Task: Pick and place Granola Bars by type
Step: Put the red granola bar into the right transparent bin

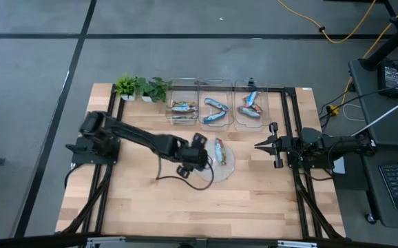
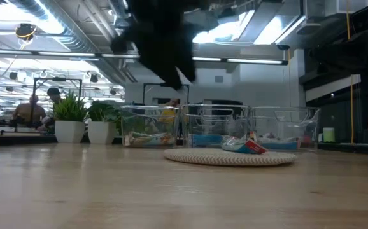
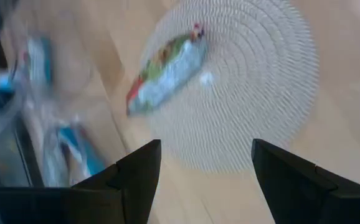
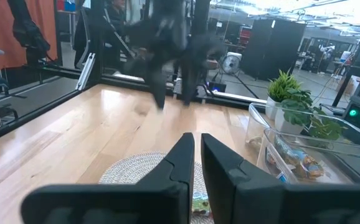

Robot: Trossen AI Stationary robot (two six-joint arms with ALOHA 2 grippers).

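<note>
Granola bar [image 3: 165, 73] lies on the round woven mat [image 3: 273, 74]. Left gripper [image 3: 202, 163] hovers beside it, partly open, empty. Right gripper [image 1: 266, 145] waits closed, empty. Risk: an off-centre descent pushes the bar off the mat.

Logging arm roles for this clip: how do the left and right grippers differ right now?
The left gripper is open and reaches to the round plate's edge, beside the single granola bar there; the right gripper is shut and waits off the plate, near the table's right side. Both are empty and point toward the plate.
</note>
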